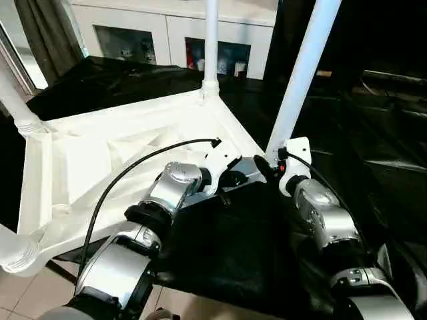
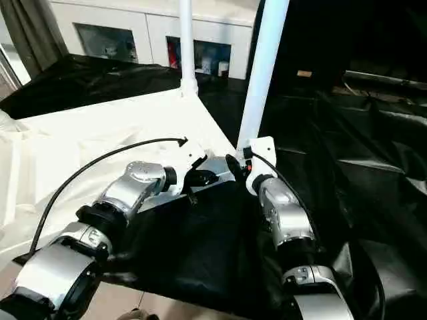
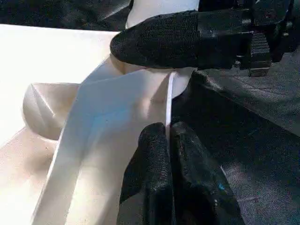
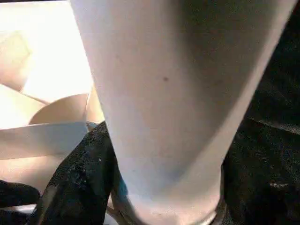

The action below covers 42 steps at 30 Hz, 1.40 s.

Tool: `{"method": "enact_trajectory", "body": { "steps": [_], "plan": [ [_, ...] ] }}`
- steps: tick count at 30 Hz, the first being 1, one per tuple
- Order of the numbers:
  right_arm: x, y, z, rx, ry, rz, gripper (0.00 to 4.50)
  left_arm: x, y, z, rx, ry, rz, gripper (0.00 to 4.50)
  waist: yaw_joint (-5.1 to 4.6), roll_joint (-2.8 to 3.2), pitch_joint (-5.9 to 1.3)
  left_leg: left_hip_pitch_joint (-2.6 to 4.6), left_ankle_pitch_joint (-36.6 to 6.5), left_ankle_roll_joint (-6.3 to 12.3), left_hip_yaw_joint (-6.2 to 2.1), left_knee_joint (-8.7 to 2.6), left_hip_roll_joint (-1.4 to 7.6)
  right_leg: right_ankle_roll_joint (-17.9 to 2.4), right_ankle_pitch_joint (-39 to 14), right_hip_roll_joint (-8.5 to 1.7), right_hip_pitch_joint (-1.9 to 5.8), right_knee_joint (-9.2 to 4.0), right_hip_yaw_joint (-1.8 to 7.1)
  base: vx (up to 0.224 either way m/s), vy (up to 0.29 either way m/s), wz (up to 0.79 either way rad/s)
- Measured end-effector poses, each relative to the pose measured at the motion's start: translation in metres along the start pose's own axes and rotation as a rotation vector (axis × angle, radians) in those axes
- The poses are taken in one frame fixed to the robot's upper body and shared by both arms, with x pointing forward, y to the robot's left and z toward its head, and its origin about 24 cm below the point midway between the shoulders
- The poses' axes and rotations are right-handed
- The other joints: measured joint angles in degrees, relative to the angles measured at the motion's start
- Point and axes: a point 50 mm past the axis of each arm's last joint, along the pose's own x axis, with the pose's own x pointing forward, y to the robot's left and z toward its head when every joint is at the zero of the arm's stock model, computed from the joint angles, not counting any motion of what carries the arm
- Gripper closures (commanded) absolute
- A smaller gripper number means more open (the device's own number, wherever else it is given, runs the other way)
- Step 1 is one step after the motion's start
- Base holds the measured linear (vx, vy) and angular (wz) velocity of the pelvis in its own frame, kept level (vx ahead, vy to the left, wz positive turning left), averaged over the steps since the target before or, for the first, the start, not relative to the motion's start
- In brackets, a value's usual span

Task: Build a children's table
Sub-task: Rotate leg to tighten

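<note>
Table top: a large white rectangular plastic table top (image 1: 120, 160) lies upside down on a black sheet, ribbed underside up, with raised diagonal ribs and a thin upright rim.
Legs: four long round tapered white plastic legs; a far leg (image 1: 211, 40) stands upright in its far corner socket, two more (image 1: 17, 107) (image 1: 13, 250) show at the left corners, each cut off by the picture edge.
Near leg: the fourth white leg (image 1: 303, 73) rises tilted from the near right corner of the top, its upper end running out of frame; its foot is hidden behind the grippers.
Left gripper: the left gripper (image 3: 169, 136), with two black textured fingers, is pinched tight on the thin white rim of the table top, just beside the near corner socket.
Right gripper: the right gripper (image 4: 154, 187) has its black fingers (image 4: 79, 183) spread around the base of the near leg, one finger pressed to the leg's side; the other is hard to make out.
Surface: crinkled glossy black sheet (image 1: 227, 247) over the work area.
Background: a white cabinet (image 1: 167, 27) with glass doors; small things inside are too blurred to read.
Writing: none legible.
Cable: a thin black cable (image 1: 127, 173) arcs over the silver left forearm.
</note>
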Motion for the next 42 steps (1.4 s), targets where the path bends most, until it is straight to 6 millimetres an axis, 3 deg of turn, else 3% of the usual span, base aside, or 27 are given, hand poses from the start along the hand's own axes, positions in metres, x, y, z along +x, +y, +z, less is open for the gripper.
{"method": "enact_trajectory", "body": {
  "steps": [4,12,18,23,29,30,36,42],
  "plan": [
    [-0.002,0.001,-0.001,-0.005,-0.008,0.033,1.06,-0.002,0.002,-0.001,0.012,0.001,-0.001,4.50,-0.27,-0.05,0.02,0.00,0.00,0.00,0.00,0.00,0.00,0.01,0.00,-0.01,0.01,0.00,0.00,0.000,0.000,0.00],
    [-0.024,-0.013,-0.004,-0.110,0.012,0.315,1.06,-0.021,0.009,-0.008,0.045,0.016,-0.111,4.50,-0.55,-0.15,0.10,-0.05,0.00,0.00,-0.01,-0.15,0.10,0.10,-0.05,0.06,-0.09,0.00,-0.09,0.000,0.000,0.00],
    [-0.041,-0.013,-0.002,-0.166,0.045,0.558,1.06,-0.046,0.013,-0.016,0.116,0.038,-0.260,4.50,-0.96,-0.21,0.20,-0.16,0.00,0.00,-0.01,-0.30,0.13,0.09,-0.08,0.09,-0.26,-0.04,-0.11,0.000,0.000,0.00],
    [-0.052,-0.004,0.002,-0.253,0.082,0.773,1.06,-0.062,0.008,-0.024,0.129,0.056,-0.420,4.50,-0.22,-0.20,0.22,-0.29,0.12,0.20,0.00,-0.32,0.15,0.02,-0.12,0.09,-0.39,-0.01,-0.14,0.000,0.000,0.00],
    [-0.055,-0.001,0.002,-0.276,0.104,0.838,1.06,-0.068,0.009,-0.027,0.135,0.069,-0.445,4.50,0.10,-0.23,0.26,-0.32,-0.01,0.00,0.01,-0.13,0.14,0.01,-0.11,0.07,-0.35,0.03,-0.12,0.000,0.000,0.00],
    [-0.056,-0.001,0.002,-0.276,0.105,0.841,1.31,-0.069,0.009,-0.027,0.135,0.070,-0.447,4.50,0.08,-0.23,0.26,-0.32,-0.01,0.00,0.01,-0.13,0.14,0.01,-0.11,0.07,-0.35,0.03,-0.12,0.000,0.000,0.00],
    [-0.056,0.000,0.003,-0.270,0.112,0.848,1.78,-0.071,0.008,-0.028,0.136,0.071,-0.455,4.50,0.09,-0.24,0.26,-0.32,0.00,0.01,0.01,-0.19,0.15,0.01,-0.11,0.07,-0.37,0.04,-0.14,0.000,0.000,0.00],
    [-0.056,0.000,0.002,-0.263,0.114,0.847,1.88,-0.069,0.007,-0.027,0.136,0.068,-0.453,4.50,0.10,-0.24,0.26,-0.32,0.00,0.01,0.01,-0.13,0.15,0.01,-0.11,0.07,-0.37,0.06,-0.14,0.000,0.000,0.00]
  ]
}}
